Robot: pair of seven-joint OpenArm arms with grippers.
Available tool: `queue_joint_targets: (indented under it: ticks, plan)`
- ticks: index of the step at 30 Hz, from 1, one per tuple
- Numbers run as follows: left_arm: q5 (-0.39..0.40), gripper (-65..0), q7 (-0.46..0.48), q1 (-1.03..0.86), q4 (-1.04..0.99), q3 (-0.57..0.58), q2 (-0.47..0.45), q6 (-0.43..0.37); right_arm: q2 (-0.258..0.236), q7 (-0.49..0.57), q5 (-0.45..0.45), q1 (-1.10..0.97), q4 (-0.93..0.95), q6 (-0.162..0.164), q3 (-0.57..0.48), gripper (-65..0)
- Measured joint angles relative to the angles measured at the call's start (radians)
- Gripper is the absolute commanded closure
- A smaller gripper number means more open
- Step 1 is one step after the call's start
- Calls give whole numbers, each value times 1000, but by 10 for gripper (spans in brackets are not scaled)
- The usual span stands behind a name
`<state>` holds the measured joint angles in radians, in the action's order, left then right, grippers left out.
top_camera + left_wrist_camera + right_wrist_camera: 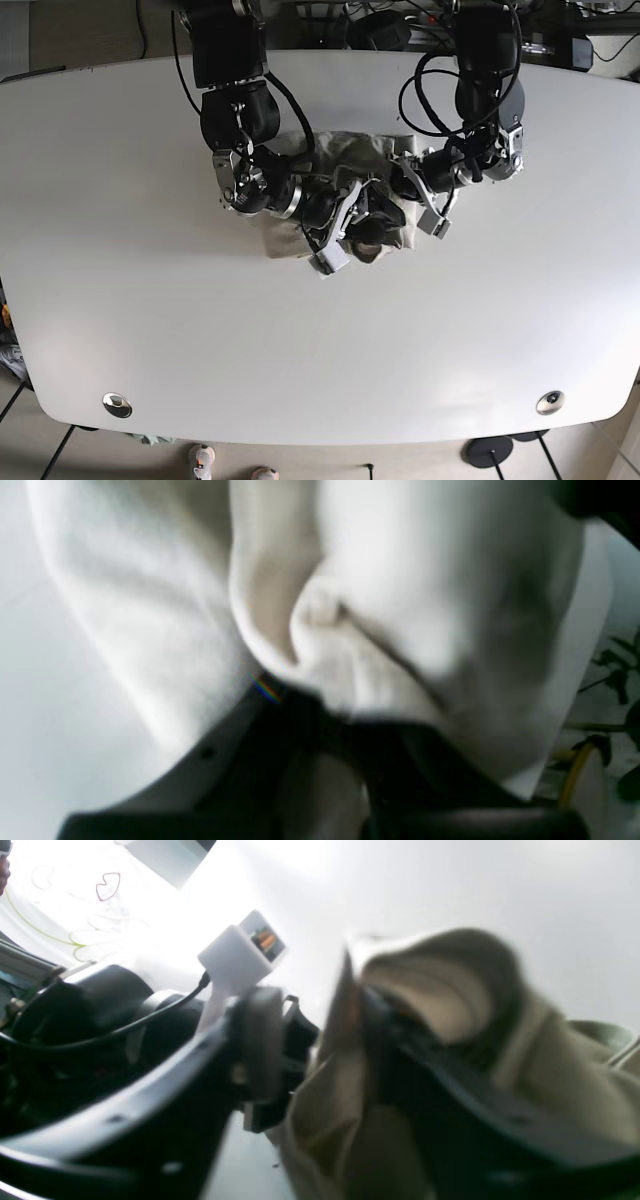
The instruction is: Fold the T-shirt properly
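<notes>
White cotton filled most of the left wrist view: the T-shirt [400,620] was bunched into folds directly ahead of the camera, running from 9 o'clock up to 2 o'clock. The left tool [320,705] sat at the 6 o'clock edge, dark and blurred, its tips pressed into a gathered ridge of the fabric, and it appeared clamped on the shirt. Pale worktop [45,705] showed at 8 o'clock, and green plant leaves [615,675] at 4 o'clock.

In the right wrist view the T-shirt [550,1070] looked beige in shadow and hung in a loop from 12 o'clock to 4 o'clock. The right tool [360,1040] had one dark finger [450,1100] lying inside the loop, with cloth draped over and beside it; the other finger [150,1110] ran along 8 o'clock, well apart from the first. Whether the cloth was pinched could not be told from this blurred picture. A white connector block [240,957] with a black cable stood at 10 o'clock.

In the base view the T-shirt [345,150] lay crumpled slightly toward 12 o'clock from the centre of the white worktop [320,360]. The right tool [345,235] reached in from 10 o'clock and the left tool [405,190] from 2 o'clock; both met over the garment, near each other, hiding much of it.
</notes>
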<state>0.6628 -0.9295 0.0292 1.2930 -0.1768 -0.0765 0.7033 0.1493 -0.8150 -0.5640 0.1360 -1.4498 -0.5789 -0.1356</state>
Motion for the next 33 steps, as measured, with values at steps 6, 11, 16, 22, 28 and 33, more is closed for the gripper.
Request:
queue_joint_targets:
  ticks: [6, 11, 16, 22, 28, 33]
  plan:
    - [145, 0, -47, -23, 118, 0, -68, -10, -3, -50, -6, -53, -230, -1, 16, -606]
    - [282, 0, -37, -27, 288, -11, -188, -8, -90, -53, -14, -136, -363, -5, 32, -606]
    - [295, 0, -44, -105, 323, -183, -330, -10, -130, -59, 0, -206, -360, 0, 23, -606]
    - [118, 0, -42, -132, 323, -282, -406, -10, -134, -52, 0, -175, -232, -1, -156, -530]
    - [75, 0, -35, -166, 324, -290, -395, -8, -136, 54, 5, -96, -13, 3, -233, -361]
    - [74, 0, -41, -170, 324, -289, -393, -7, -136, 100, 6, -86, 39, 3, -276, -114]
